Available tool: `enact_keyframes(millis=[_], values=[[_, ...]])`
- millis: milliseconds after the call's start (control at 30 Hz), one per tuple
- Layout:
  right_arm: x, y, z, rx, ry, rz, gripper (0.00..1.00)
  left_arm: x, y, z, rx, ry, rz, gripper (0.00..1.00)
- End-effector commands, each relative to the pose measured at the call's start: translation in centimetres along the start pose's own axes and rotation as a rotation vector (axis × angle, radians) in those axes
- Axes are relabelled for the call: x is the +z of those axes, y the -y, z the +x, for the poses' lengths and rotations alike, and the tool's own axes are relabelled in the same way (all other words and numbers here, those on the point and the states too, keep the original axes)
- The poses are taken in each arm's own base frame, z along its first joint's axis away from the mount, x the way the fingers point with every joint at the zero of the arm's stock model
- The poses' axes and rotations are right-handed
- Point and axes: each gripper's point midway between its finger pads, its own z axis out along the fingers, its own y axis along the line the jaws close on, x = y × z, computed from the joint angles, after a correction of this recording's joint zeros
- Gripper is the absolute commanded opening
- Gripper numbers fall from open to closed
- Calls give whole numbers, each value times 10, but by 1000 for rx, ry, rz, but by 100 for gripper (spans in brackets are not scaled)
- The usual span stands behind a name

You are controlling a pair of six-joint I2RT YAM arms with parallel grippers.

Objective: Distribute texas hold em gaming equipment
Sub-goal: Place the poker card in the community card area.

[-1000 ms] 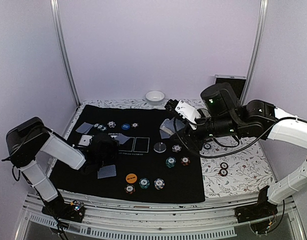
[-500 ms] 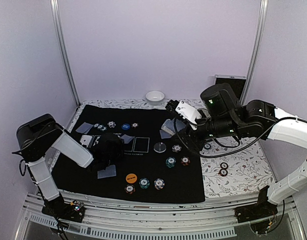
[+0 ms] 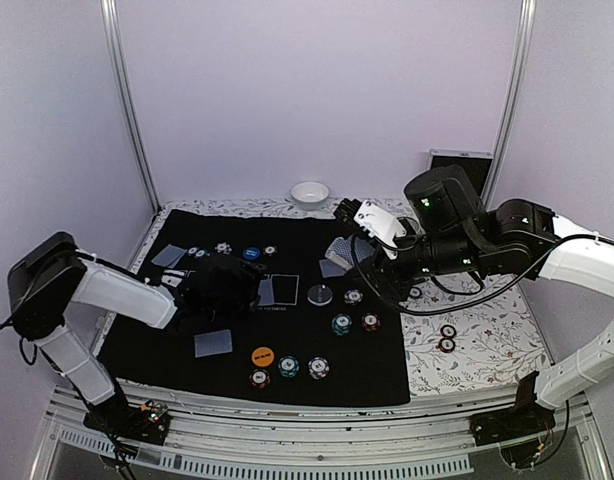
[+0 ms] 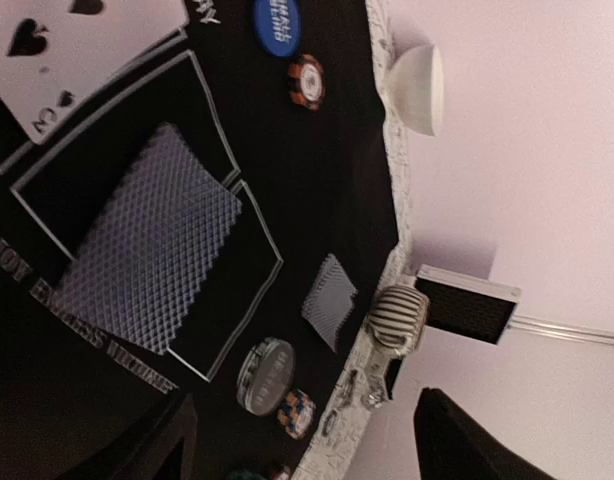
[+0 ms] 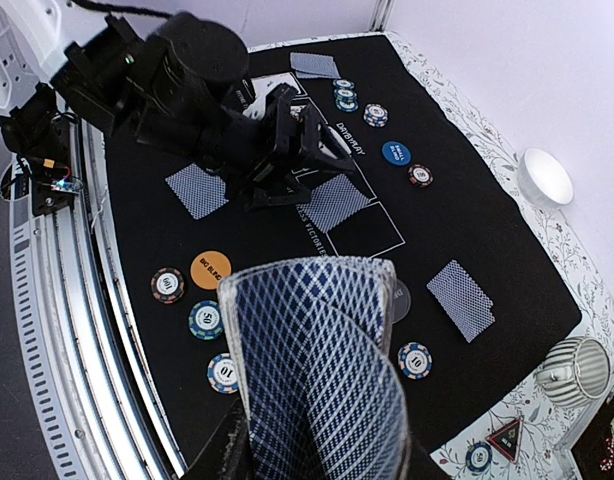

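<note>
My left gripper (image 3: 239,288) (image 4: 305,402) hangs open over the black mat (image 3: 377,372), with nothing between its fingers. Just beyond it a blue-grey-backed card (image 3: 267,291) (image 4: 147,235) lies face down inside a white outlined box. A face-up spade card (image 4: 77,50) lies beside it. My right gripper (image 3: 349,244) (image 5: 317,440) is shut on a fanned deck of cards (image 5: 322,350), held above the mat's right side. Striped chips (image 3: 288,367) and an orange disc (image 3: 263,355) (image 5: 210,269) sit near the front. A blue disc (image 3: 251,254) sits at the back.
A single face-down card lies at front left (image 3: 213,343), and overlapping pairs at back left (image 3: 168,256) and right (image 5: 463,299). A grey disc (image 3: 319,295) and more chips (image 3: 341,324) sit mid-mat. A white bowl (image 3: 309,193), ribbed mug (image 4: 399,318) and red triangular marker (image 5: 505,437) rest on the floral cloth.
My left gripper has opened and let a card go into the outlined box, after shifting right and away from the front. The right arm with the deck has barely moved.
</note>
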Motion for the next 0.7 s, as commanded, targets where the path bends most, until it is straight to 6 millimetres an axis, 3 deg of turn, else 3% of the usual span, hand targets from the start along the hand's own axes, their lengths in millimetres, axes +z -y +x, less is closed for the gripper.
enact_keyframes(millis=[0, 167, 233, 267, 333, 400, 467, 567, 667], values=[[-13, 4, -14, 10, 47, 16, 4, -29, 17, 12, 249, -63, -84, 82], [-12, 3, -16, 4, 53, 11, 4, -55, 12, -30, 338, 80, -127, 89], [-13, 3, -17, 1, 54, 11, 4, -57, 36, -27, 444, 66, -19, 87], [-13, 3, -17, 1, 54, 11, 4, -56, 57, -20, 560, 44, 81, 86], [-14, 3, -18, 2, 57, 11, 4, -54, 98, 12, 918, -83, 291, 82], [-16, 3, -18, 5, 60, 10, 4, -33, 95, 20, 1171, -166, 138, 85], [-17, 3, -18, 6, 61, 8, 4, -15, 80, 5, 1284, -165, -94, 94], [-19, 2, -18, 9, 65, 9, 4, -1, 61, -10, 1330, -144, -256, 98], [-20, 2, -15, 11, 61, 13, 4, 11, 41, -10, 1291, -176, -278, 98]])
